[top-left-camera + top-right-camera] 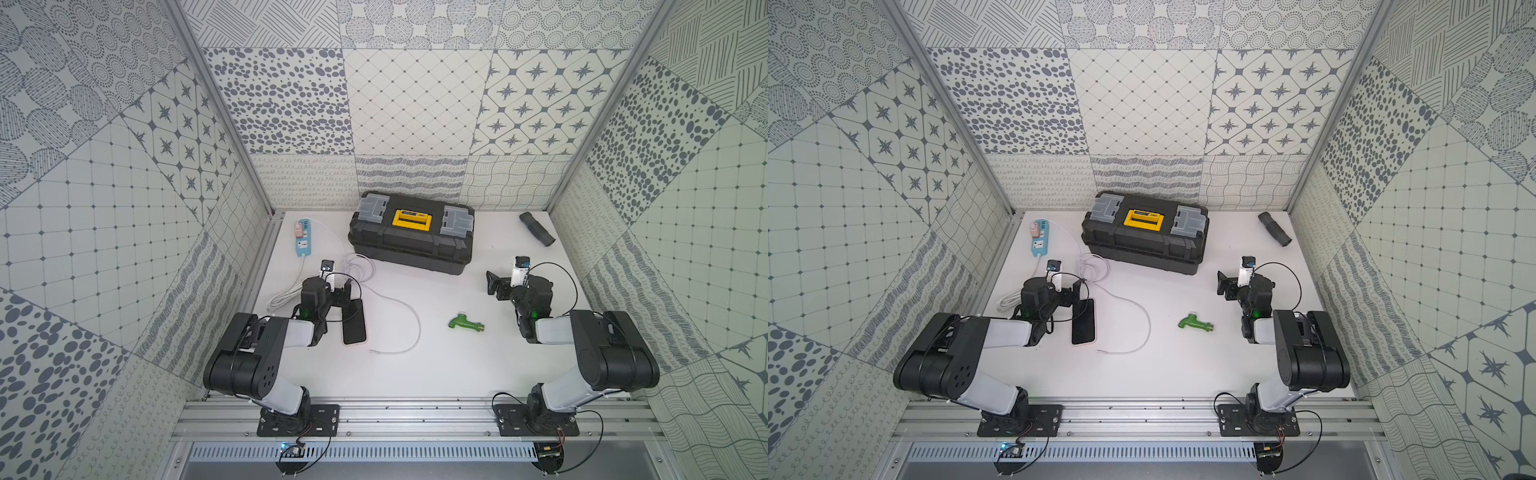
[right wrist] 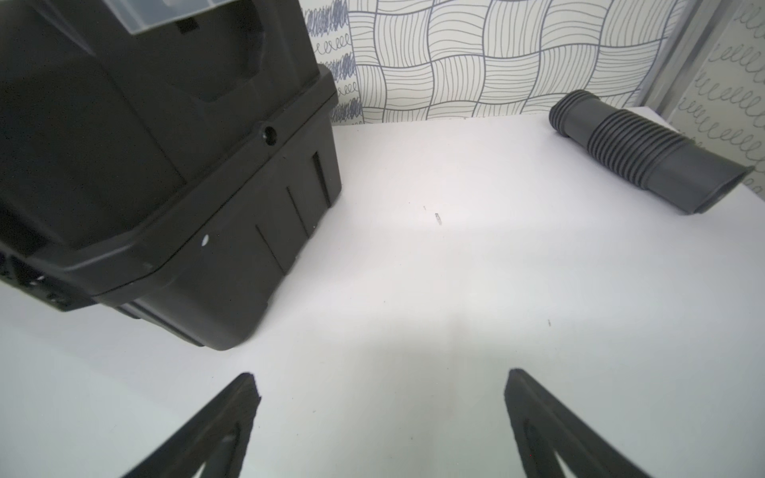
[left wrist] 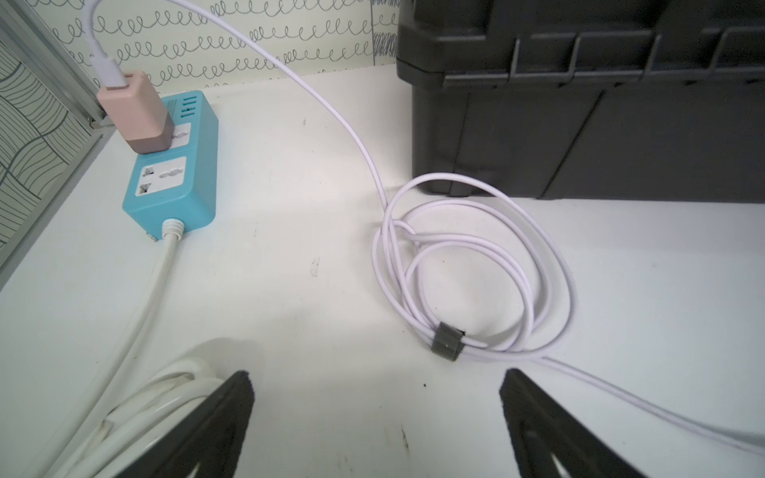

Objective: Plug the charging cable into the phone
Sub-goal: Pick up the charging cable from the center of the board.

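The phone (image 1: pixel 354 323) (image 1: pixel 1083 324) lies flat, screen up, left of centre in both top views; its far end is hidden under my left gripper (image 1: pixel 332 286) (image 1: pixel 1061 286). That gripper hangs open and empty (image 3: pixel 376 375) over the phone's far end. The charging cable (image 1: pixel 409 316) (image 1: pixel 1142 316) runs from a pink charger (image 3: pixel 134 111) to a tied coil (image 3: pixel 476 269), then curves right of the phone to its free connector (image 1: pixel 370 351) (image 1: pixel 1099 351). My right gripper (image 1: pixel 515 282) (image 1: pixel 1246 282) (image 2: pixel 381 375) stands open and empty on the right. The phone is out of both wrist views.
A black toolbox (image 1: pixel 411 239) (image 3: pixel 579 103) (image 2: pixel 145 145) stands at the back. A blue power strip (image 1: pixel 302 239) (image 3: pixel 174 182) with its thick white cord (image 1: pixel 284 295) (image 3: pixel 136 331) lies far left. A green fitting (image 1: pixel 465 323) and a black ribbed hose (image 1: pixel 537 229) (image 2: pixel 641 145) lie right.
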